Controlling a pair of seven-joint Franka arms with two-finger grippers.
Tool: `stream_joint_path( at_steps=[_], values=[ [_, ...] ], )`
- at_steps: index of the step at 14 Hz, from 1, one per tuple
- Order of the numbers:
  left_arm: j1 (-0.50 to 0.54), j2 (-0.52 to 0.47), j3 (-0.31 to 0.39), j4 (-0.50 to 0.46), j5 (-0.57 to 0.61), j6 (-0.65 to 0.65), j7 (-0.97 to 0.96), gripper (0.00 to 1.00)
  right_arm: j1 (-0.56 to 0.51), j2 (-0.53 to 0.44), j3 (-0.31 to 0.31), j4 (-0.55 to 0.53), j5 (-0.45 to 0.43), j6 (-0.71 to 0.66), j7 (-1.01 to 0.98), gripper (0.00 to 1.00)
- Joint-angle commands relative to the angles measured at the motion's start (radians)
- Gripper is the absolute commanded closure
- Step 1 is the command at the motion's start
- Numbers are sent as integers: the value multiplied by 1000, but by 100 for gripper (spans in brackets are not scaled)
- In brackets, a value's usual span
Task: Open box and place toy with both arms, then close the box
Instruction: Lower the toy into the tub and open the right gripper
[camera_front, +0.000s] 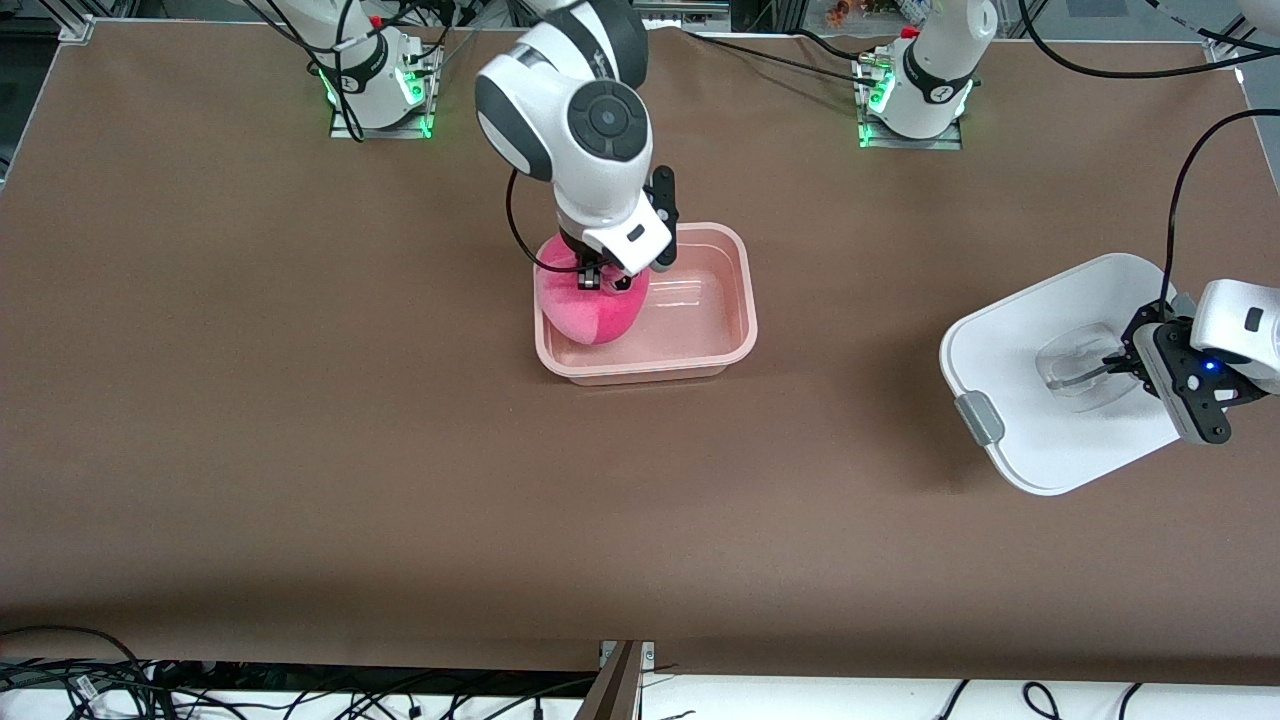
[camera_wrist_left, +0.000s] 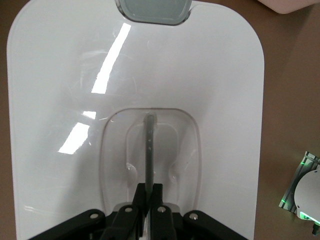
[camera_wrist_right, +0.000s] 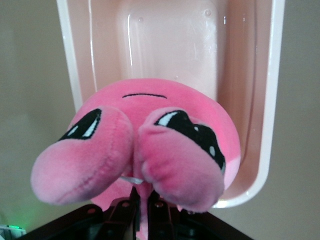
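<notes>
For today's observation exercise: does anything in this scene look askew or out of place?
No: the pink plush toy, pinched by the right gripper, is being lowered into the open box. The left gripper grips the lid.

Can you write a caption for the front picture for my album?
Right claw lowers pink plush toy into open box; left claw holds lid.

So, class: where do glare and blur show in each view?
Left wrist view: bright window streaks glare on the lid. Right wrist view: the toy looms close, its near lobes soft. Front view: even light, soft shadow by the box.
</notes>
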Motion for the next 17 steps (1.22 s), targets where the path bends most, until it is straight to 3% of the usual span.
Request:
stream_joint_path(
  at_steps=[1,9,10,11,17],
  values=[
    [10,5,-7,15,13,-18,18,100,8,45,-7,28,-40,21,14,100],
    [11,3,-7,15,13,-18,20,100,18,164,-9,21,-115,118,56,100],
    [11,3,-7,15,13,-18,20,100,18,177,-9,18,-118,141,56,81],
    [11,5,-7,15,13,-16,20,100,16,187,-9,18,-135,174,43,1],
    [11,3,-7,15,15,-18,34,100,33,235,-3,21,-107,398,196,0]
  ],
)
